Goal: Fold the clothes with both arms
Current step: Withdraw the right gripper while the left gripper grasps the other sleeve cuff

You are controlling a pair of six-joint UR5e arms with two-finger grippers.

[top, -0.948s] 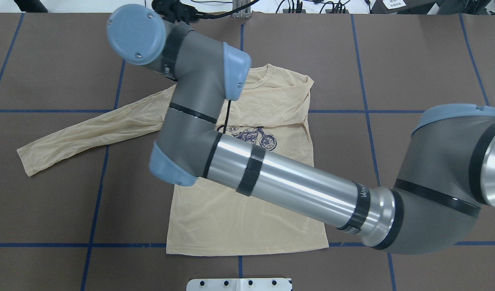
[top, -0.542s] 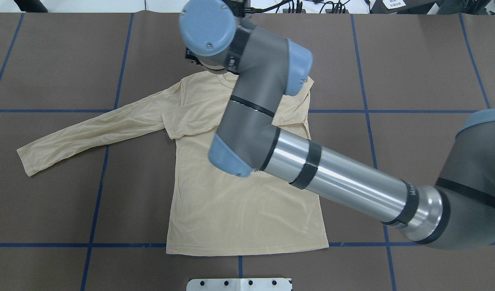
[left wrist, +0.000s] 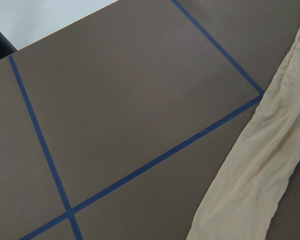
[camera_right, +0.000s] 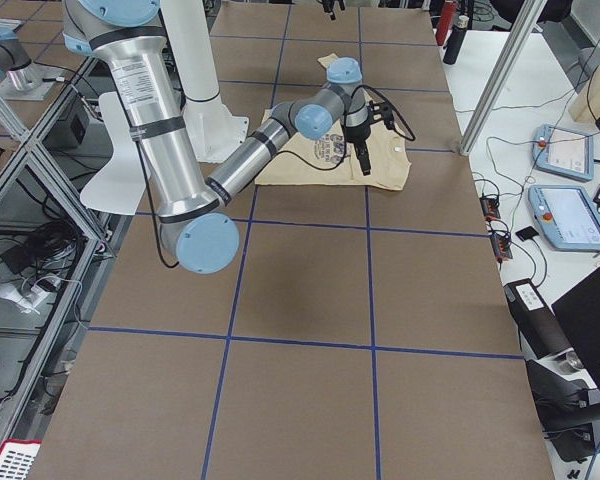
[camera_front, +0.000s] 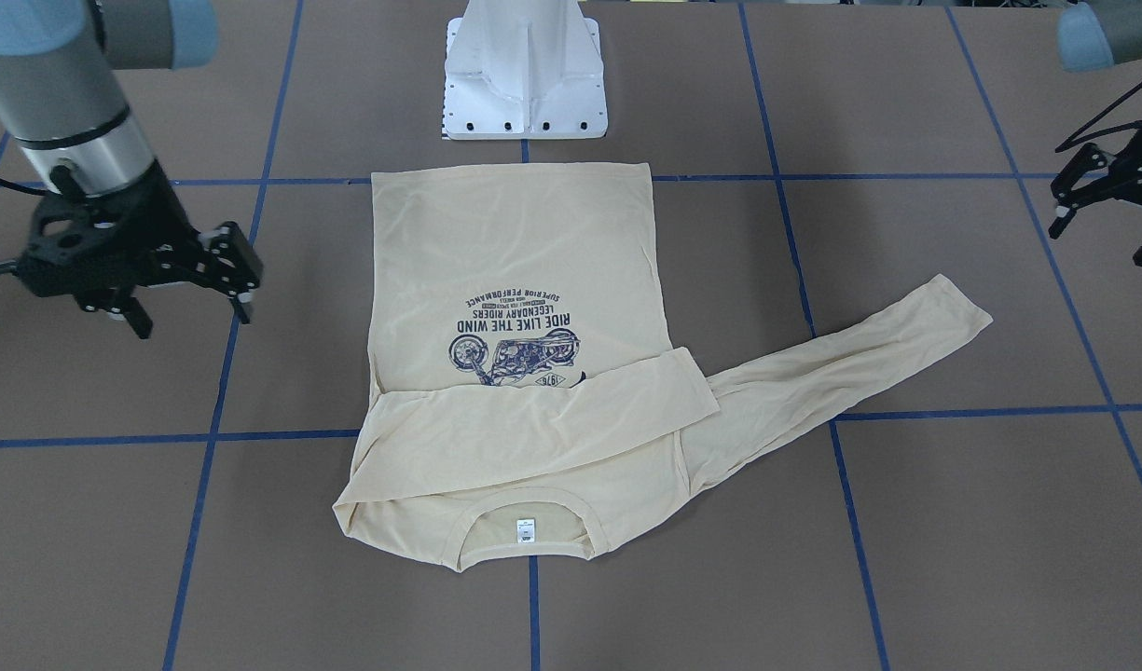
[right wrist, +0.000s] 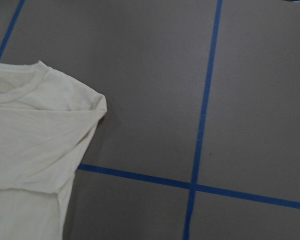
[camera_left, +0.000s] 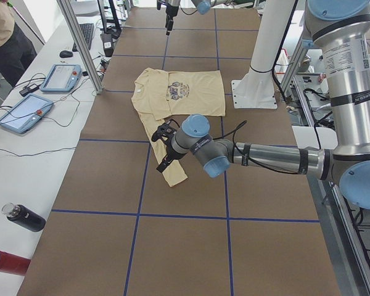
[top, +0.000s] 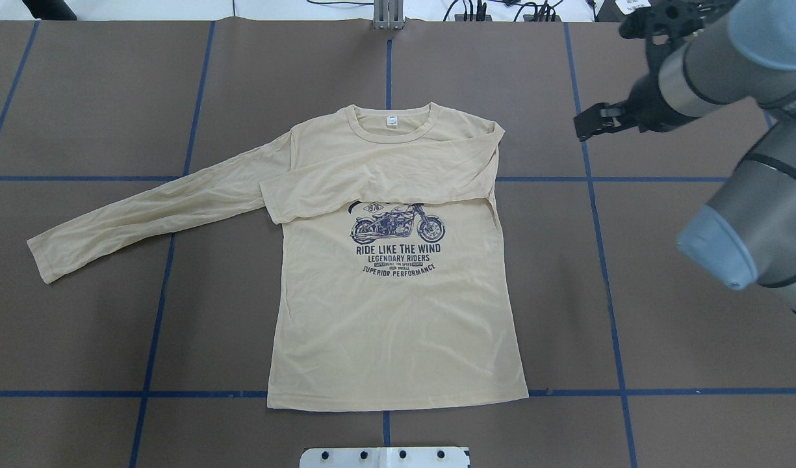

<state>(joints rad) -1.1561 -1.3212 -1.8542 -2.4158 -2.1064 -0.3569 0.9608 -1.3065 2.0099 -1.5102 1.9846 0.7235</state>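
The cream-yellow shirt (top: 398, 318) lies flat, navy motorcycle print up, collar at the far side. One sleeve (top: 385, 179) is folded across the chest. The other sleeve (top: 144, 214) stretches out flat to the robot's left. In the front-facing view my right gripper (camera_front: 190, 313) hovers open and empty beside the shirt's folded shoulder (right wrist: 87, 107). My left gripper (camera_front: 1104, 233) hangs open and empty beyond the outstretched sleeve's cuff (camera_front: 953, 308). The left wrist view shows that sleeve (left wrist: 260, 165) at its right edge. The left arm is outside the overhead view.
The white pedestal base (camera_front: 524, 84) stands at the shirt's hem side. Blue tape lines (top: 586, 175) grid the brown table. Tablets (camera_left: 61, 77), bottles (camera_left: 24, 219) and a person (camera_left: 0, 31) are on the side bench beyond the table's far edge.
My right arm has swung from over the shirt's chest and collar off to the right, uncovering the whole shirt. The shirt itself has not shifted.
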